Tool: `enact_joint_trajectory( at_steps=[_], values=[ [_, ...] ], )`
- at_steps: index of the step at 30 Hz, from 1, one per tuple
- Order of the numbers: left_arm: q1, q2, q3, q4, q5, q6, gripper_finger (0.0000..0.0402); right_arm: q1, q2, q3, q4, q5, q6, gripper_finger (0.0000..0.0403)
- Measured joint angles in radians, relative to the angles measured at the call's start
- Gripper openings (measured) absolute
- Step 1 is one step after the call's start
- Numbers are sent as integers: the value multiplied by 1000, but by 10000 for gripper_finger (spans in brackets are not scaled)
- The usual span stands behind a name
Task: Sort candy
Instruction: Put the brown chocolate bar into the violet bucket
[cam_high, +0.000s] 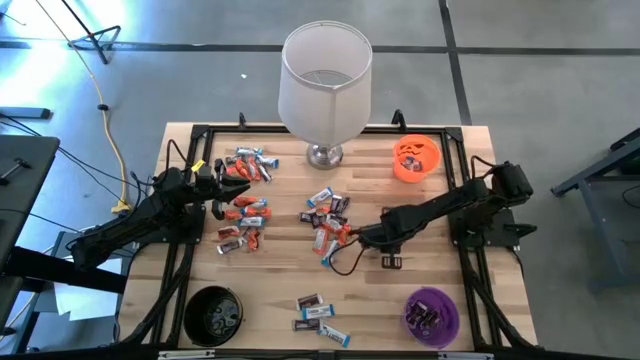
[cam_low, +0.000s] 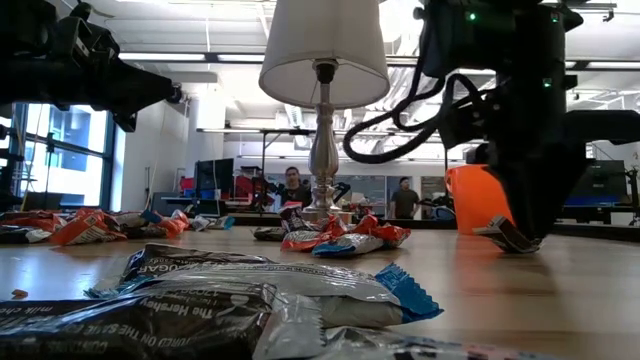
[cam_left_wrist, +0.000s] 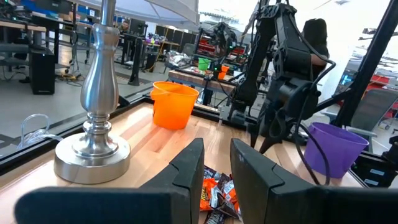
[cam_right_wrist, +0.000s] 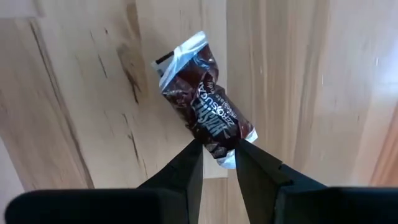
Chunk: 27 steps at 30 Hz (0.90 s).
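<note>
The right gripper is clamped on one end of a dark brown candy bar, pinched near the wrapper's crimped tail and hanging over bare table beside the central pile. In the low view the bar dangles just above the wood, so the hold is slight. The left gripper hovers over the left-hand pile, fingers set narrowly apart with nothing between them.

Remaining candy lies in clusters: upper left, centre, and a small group near the front edge. The purple bowl already holds dark pieces; the orange bowl and black bowl stand at the other corners.

Judgement: the carry is in hand. With so little wrapper gripped, the arm should travel smoothly, keep the bar low, and release only once squarely over the purple bowl.
</note>
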Motion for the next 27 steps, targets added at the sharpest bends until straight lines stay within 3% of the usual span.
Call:
enact_joint_trajectory(
  at_steps=[8, 15, 19, 27],
  values=[
    [0, 0, 0, 0, 0, 0, 64, 0, 0, 0, 118, -16, -96, 87],
    [0, 0, 0, 0, 0, 0, 64, 0, 0, 0, 108, -25, -134, 91],
    [0, 0, 0, 0, 0, 0, 64, 0, 0, 0, 107, -30, -128, 110],
    [0, 0, 0, 0, 0, 0, 64, 3, 0, 21, 107, -19, -269, 161]
  ],
)
